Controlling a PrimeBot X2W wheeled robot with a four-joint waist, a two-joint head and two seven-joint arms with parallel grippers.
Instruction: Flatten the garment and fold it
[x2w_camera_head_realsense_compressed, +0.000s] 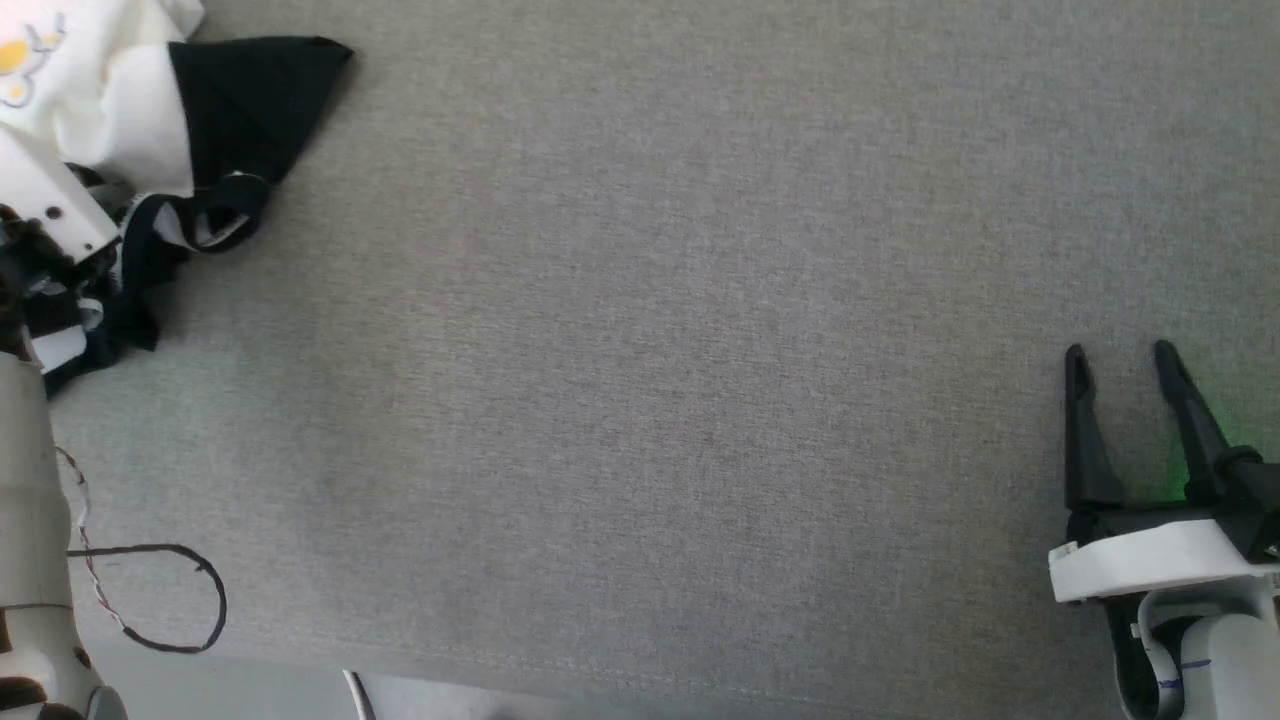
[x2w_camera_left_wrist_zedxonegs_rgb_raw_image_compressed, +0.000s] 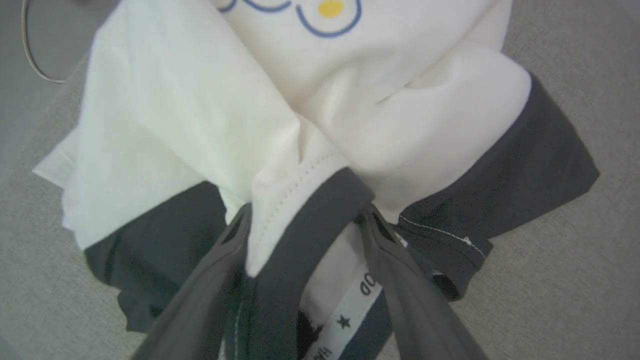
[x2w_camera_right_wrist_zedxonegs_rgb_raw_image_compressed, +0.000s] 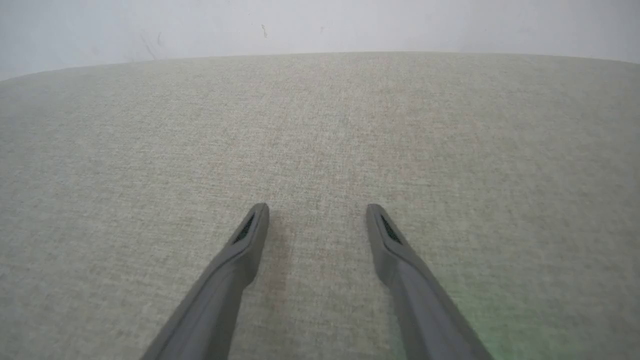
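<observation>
The garment (x2w_camera_head_realsense_compressed: 120, 110) lies crumpled at the far left top of the head view: white cloth with a black sleeve (x2w_camera_head_realsense_compressed: 250, 90) spread to its right and part of a yellow print. In the left wrist view the garment (x2w_camera_left_wrist_zedxonegs_rgb_raw_image_compressed: 175, 125) lies bunched, with the blue-outlined yellow print (x2w_camera_left_wrist_zedxonegs_rgb_raw_image_compressed: 330, 7) at the top. My left gripper (x2w_camera_left_wrist_zedxonegs_rgb_raw_image_compressed: 305, 215) is open, and the dark collar band and white neck fabric sit between its spread fingers. My right gripper (x2w_camera_head_realsense_compressed: 1120, 350) stands open at the lower right, far from the garment; the right gripper (x2w_camera_right_wrist_zedxonegs_rgb_raw_image_compressed: 316, 207) holds nothing.
A grey woven fabric surface (x2w_camera_head_realsense_compressed: 650, 300) carries everything. A thin dark cable loop (x2w_camera_head_realsense_compressed: 150, 600) lies near the front left by my left forearm (x2w_camera_head_realsense_compressed: 25, 500). The surface's front edge (x2w_camera_head_realsense_compressed: 600, 680) runs along the bottom. A pale wall (x2w_camera_right_wrist_zedxonegs_rgb_raw_image_compressed: 320, 25) stands beyond the surface.
</observation>
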